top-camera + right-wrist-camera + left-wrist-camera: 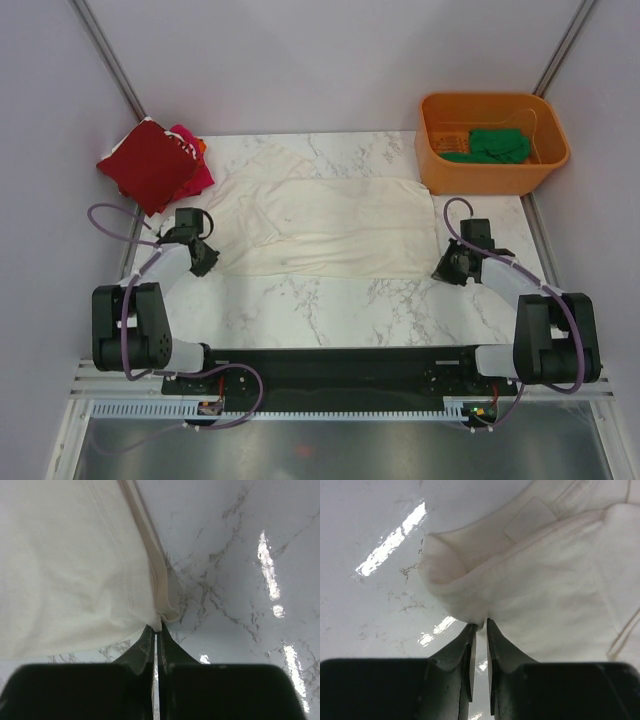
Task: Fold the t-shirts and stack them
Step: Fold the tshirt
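The left pincer (480,625) is closed to a narrow slit, its tips nipping a rounded, folded corner of the cream-white t-shirt (330,225) low over the table (330,310). The right pincer (158,626) is closed tight on the hemmed corner at the other end of the same shirt, where the layered edges meet. Between the two, the shirt lies flat across the middle of the marble table as a wide band, each pincer at one of its near corners. At the far left corner a dark red t-shirt (148,165) rests on top of a magenta-pink t-shirt (197,170). At the far right stands an orange tub (490,175) with a green t-shirt (498,145) bunched inside it.
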`<move>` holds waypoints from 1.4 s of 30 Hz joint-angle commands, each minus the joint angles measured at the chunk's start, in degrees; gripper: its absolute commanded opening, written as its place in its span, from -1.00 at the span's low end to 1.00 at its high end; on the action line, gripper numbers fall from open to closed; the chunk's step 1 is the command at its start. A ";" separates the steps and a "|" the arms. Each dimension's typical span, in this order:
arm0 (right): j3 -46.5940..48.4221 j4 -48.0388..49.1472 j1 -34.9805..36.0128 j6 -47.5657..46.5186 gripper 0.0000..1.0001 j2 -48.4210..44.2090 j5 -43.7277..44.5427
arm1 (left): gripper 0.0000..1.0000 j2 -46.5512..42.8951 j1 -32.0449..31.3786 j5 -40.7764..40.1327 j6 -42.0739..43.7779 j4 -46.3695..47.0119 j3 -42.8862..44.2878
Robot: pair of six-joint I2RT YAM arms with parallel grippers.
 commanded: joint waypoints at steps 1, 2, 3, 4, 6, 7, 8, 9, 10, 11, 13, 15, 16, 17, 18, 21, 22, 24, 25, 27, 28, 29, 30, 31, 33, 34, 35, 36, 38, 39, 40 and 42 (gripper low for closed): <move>-0.12 0.64 -0.32 -0.16 -1.00 -0.65 -0.81 | -0.62 -3.84 0.25 1.64 0.60 1.95 -0.38; -0.03 0.38 -0.40 -0.07 -1.00 -1.36 -0.73 | -0.63 -4.89 0.34 2.26 0.69 1.69 -0.73; 0.15 -0.76 -0.32 -0.07 -1.00 -2.67 -0.73 | -0.64 -5.68 0.34 3.48 0.69 1.07 -0.91; 0.32 -1.46 -0.66 -0.24 -1.00 -3.29 -0.73 | -0.65 -6.30 0.34 4.19 0.61 0.63 -1.09; 0.67 -3.30 -2.77 -0.33 -1.00 -5.65 -0.81 | -0.65 -9.01 0.34 5.59 0.96 -0.25 -1.88; 0.59 -3.75 -3.12 -0.33 -1.00 -6.54 -0.90 | -0.65 -9.99 0.34 5.86 1.13 -1.12 -2.05; 0.59 -4.19 -3.48 -0.42 -1.00 -7.42 -1.07 | -0.65 -11.13 0.34 5.95 1.31 -1.74 -2.58; 0.41 -4.98 -4.09 -0.42 -1.00 -9.17 -1.34 | -0.65 -13.14 0.25 6.39 1.48 -2.09 -2.84; 0.41 -5.34 -4.36 -0.42 -1.00 -9.97 -1.60 | -0.65 -14.12 0.34 6.57 1.57 -3.40 -3.02; 0.50 -5.86 -4.53 -0.42 -1.00 -10.67 -1.78 | -0.65 -15.00 0.25 6.83 1.83 -3.94 -3.19; 0.94 -7.44 -4.97 0.02 -1.00 -12.52 -2.04 | -0.65 -17.72 0.34 7.54 1.83 -5.95 -3.37; 1.37 -8.84 -5.50 1.24 -1.00 -14.44 -2.74 | -0.66 -19.48 0.34 8.68 1.84 -7.54 -3.20; 1.55 -9.38 -5.68 1.77 -1.00 -15.33 -3.44 | -0.65 -21.40 0.34 9.20 1.83 -8.16 -3.11; 1.73 -9.90 -5.85 2.13 -1.00 -16.12 -3.80 | -0.65 -22.47 0.34 9.99 1.83 -9.55 -3.02; 2.16 -10.95 -5.94 2.65 -1.00 -17.52 -4.06 | -0.64 -23.43 0.34 10.09 1.83 -10.18 -3.11; 2.69 -11.84 -6.03 2.92 -1.00 -18.15 -4.33 | 0.22 -25.38 0.34 9.04 2.10 -10.54 -4.69; 2.87 -11.76 -6.12 2.83 -1.00 -17.89 -4.50 | 0.45 -25.12 0.34 8.51 2.19 -10.53 -5.21; 2.87 -11.41 -6.12 2.66 -1.00 -16.58 -5.12 | 0.72 -23.28 0.34 8.33 2.45 -9.84 -5.57; 2.96 -11.14 -6.12 2.48 -1.00 -16.13 -5.29 | 0.74 -22.48 0.25 8.24 2.45 -9.48 -5.40; 2.96 -10.35 -6.20 2.39 -1.00 -15.17 -5.73 | 0.79 -19.60 0.25 6.93 2.45 -8.26 -4.78; 2.96 -10.17 -6.20 2.22 -1.00 -14.90 -5.82 | 0.80 -18.62 0.34 6.40 2.45 -7.99 -4.60; 3.05 -10.00 -6.20 1.96 -1.00 -14.64 -5.91 | 0.80 -17.48 0.42 5.26 2.28 -7.38 -4.43; 3.13 -9.56 -6.20 1.87 -1.00 -14.02 -6.00 | 0.80 -15.64 0.43 4.73 1.93 -6.94 -4.34; 3.14 -9.38 -6.20 1.78 -1.00 -13.76 -6.17 | 0.80 -14.49 0.43 4.03 1.66 -5.80 -4.34; 3.31 -9.12 -6.20 1.34 -1.00 -12.71 -6.44 | 0.79 -12.82 0.42 1.74 0.78 -4.74 -4.25; 3.40 -9.12 -6.20 1.25 -1.00 -12.35 -6.79 | 0.78 -11.24 0.34 0.78 0.61 -3.95 -4.16; 3.40 -9.03 -6.29 1.16 -1.00 -12.17 -6.96 | 0.78 -10.62 0.34 -1.32 0.08 -3.68 -3.73; 3.40 -8.86 -6.29 0.90 -1.00 -11.65 -7.05 | 0.78 -10.09 0.34 -2.21 -0.10 -3.07 -3.55; 3.49 -8.59 -6.29 0.81 -1.00 -10.77 -7.14 | 0.77 -8.68 0.34 -4.49 -0.45 -0.96 -3.29; 3.49 -8.50 -6.29 0.73 -1.00 -10.51 -7.32 | 0.77 -8.24 0.34 -5.03 -0.54 -0.17 -3.28; 3.57 -8.50 -6.29 0.46 -1.00 -10.07 -7.40 | 0.77 -6.76 0.34 -5.38 -0.54 0.53 -3.28; 3.84 -8.33 -6.29 0.11 -1.00 -9.19 -7.40 | 0.74 -4.73 0.34 -5.82 -0.28 3.08 -3.28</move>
